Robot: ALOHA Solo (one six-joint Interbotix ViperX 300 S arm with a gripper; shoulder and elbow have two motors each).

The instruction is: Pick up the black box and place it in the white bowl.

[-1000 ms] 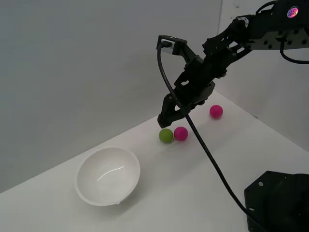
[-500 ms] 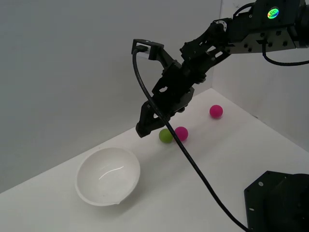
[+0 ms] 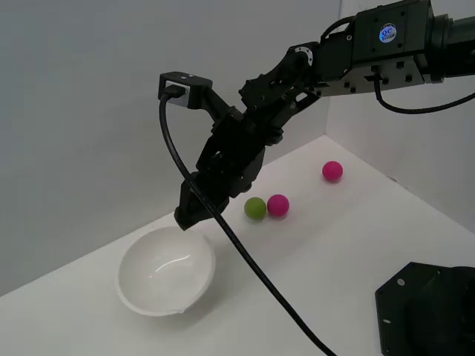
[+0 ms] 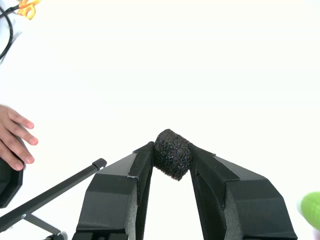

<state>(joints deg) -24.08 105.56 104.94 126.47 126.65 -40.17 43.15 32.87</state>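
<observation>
The gripper (image 4: 172, 161) is closed narrow on the black box (image 4: 172, 154), which sits pinched between the two dark fingers (image 4: 125, 185) right at their tips. The box looks rough and grainy, and it touches both inner faces of the fingers. It is lifted off the worktop (image 3: 312, 252) and does not rest on anything else.

In the exterior view the gripper (image 3: 187, 216) hangs tilted downward just above the far rim of the white bowl (image 3: 166, 270), on the side toward the exterior view's right. In this view I cannot make out the black box, because the tips are dark and small against the bowl. The bowl stands upright on the worktop and its inside shows only a light reflection. A thick black cable (image 3: 245, 259) runs down from the arm in front of the bowl's edge.

Behind the arm, a green ball (image 3: 255, 208) and a pink ball (image 3: 278, 205) lie touching each other, and a second pink ball (image 3: 332, 171) lies well apart from them, toward the exterior view's right.

The wrist view shows things that the exterior view does not: a person's fingers (image 4: 15, 142) at the edge, and a thin black rod (image 4: 55, 192) beside the gripper. A piece of the green ball (image 4: 311, 210) appears at the other edge
</observation>
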